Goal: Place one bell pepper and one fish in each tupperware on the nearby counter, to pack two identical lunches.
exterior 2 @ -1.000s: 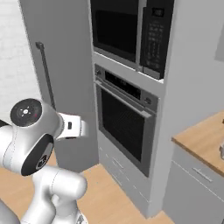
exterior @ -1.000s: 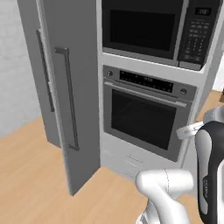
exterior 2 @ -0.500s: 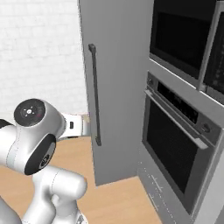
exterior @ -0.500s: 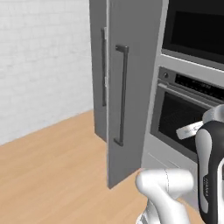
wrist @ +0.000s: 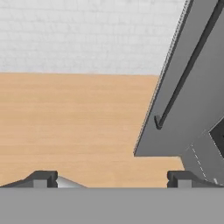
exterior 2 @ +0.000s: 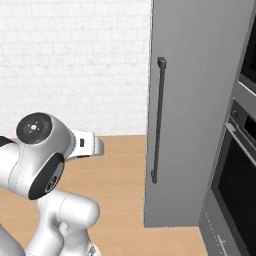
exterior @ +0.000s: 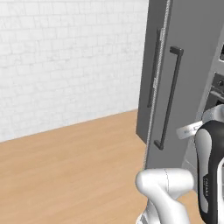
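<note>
In the hand view my gripper [wrist: 111,177] is open, its two dark fingertips [wrist: 41,178] standing wide apart with nothing between them. It looks out over bare wooden floor [wrist: 70,118] toward a white brick wall. My arm [exterior 2: 40,160] is folded up close over the base. The bell pepper, the fish, the tupperware and the counter are out of view.
A tall grey door [exterior: 192,65] with a long dark handle [exterior: 168,98] stands ajar at the right, its edge reaching out over the floor. A built-in oven [exterior 2: 235,180] sits beyond it. Open wooden floor [exterior: 65,175] runs left to the white brick wall [exterior: 65,57].
The whole picture has swung left as the base turns: oven and microwave slid off to the right, while wall and floor came into view. The gripper stays open.
</note>
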